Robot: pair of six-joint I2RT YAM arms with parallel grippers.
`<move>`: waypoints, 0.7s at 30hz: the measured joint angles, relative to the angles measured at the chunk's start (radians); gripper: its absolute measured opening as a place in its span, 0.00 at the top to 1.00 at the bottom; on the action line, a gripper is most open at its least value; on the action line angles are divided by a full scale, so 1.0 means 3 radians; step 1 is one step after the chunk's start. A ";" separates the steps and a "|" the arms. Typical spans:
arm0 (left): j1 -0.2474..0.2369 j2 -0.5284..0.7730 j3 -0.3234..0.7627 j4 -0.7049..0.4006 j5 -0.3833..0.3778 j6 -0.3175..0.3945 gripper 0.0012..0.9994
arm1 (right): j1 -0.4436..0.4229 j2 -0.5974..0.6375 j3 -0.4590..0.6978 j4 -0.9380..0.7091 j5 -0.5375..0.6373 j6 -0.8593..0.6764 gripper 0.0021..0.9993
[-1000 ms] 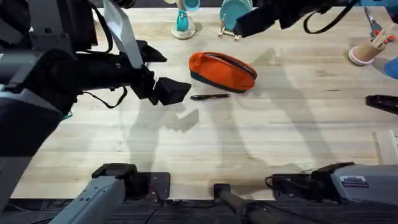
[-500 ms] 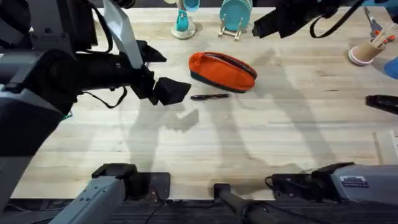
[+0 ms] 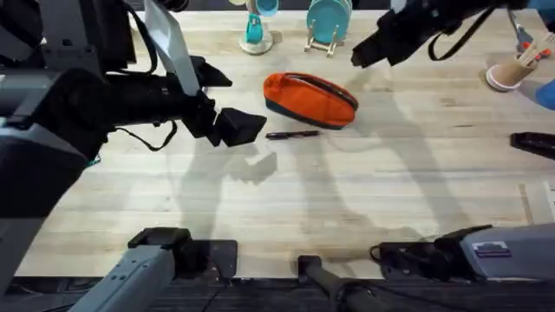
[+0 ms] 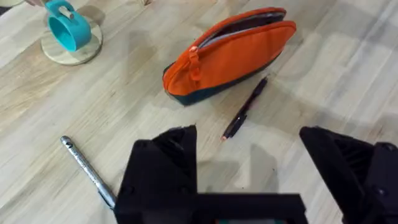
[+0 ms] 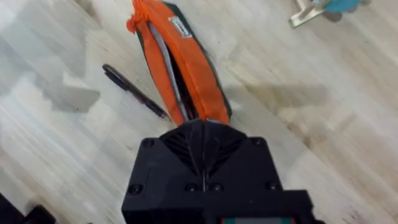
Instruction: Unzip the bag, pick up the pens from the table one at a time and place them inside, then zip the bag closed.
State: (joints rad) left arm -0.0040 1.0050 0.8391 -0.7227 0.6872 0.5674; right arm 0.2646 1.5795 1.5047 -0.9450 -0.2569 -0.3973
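Observation:
The orange bag (image 3: 310,98) lies at the table's (image 3: 390,191) far middle, its top seam gaping over dark lining (image 5: 176,68). A black pen (image 3: 293,134) rests just in front of it (image 4: 245,109). A silvery pen (image 4: 87,171) lies further off, beside one finger of my left gripper. My left gripper (image 3: 251,124) hovers left of the black pen, open with nothing between its fingers (image 4: 249,180). My right gripper (image 3: 368,54) hangs above the bag's right end, fingers (image 5: 202,146) pressed together with nothing in them.
A teal mug on a wooden coaster (image 3: 254,30) and a teal plate in a rack (image 3: 328,22) stand at the far edge. A cup of sticks (image 3: 512,69) and a black object (image 3: 533,143) sit at the right. Bare planks stretch in front.
My right gripper has moved right and then nearer, from the far edge towards the bag's right end. The left arm, bag and pens have not moved.

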 joint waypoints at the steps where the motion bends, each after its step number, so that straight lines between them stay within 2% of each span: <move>1: 0.0000 0.0000 0.0000 0.0000 0.0000 0.0001 0.01 | 0.0003 0.0028 0.0000 -0.0012 0.0000 -0.0002 0.97; 21: 0.0000 0.0000 0.0000 0.0000 0.0000 0.0000 0.01 | 0.0164 0.0569 0.0000 -0.0027 0.0008 -0.0027 0.97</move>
State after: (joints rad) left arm -0.0040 1.0049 0.8391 -0.7227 0.6872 0.5676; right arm 0.3138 1.7502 1.5047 -0.9530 -0.2544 -0.4053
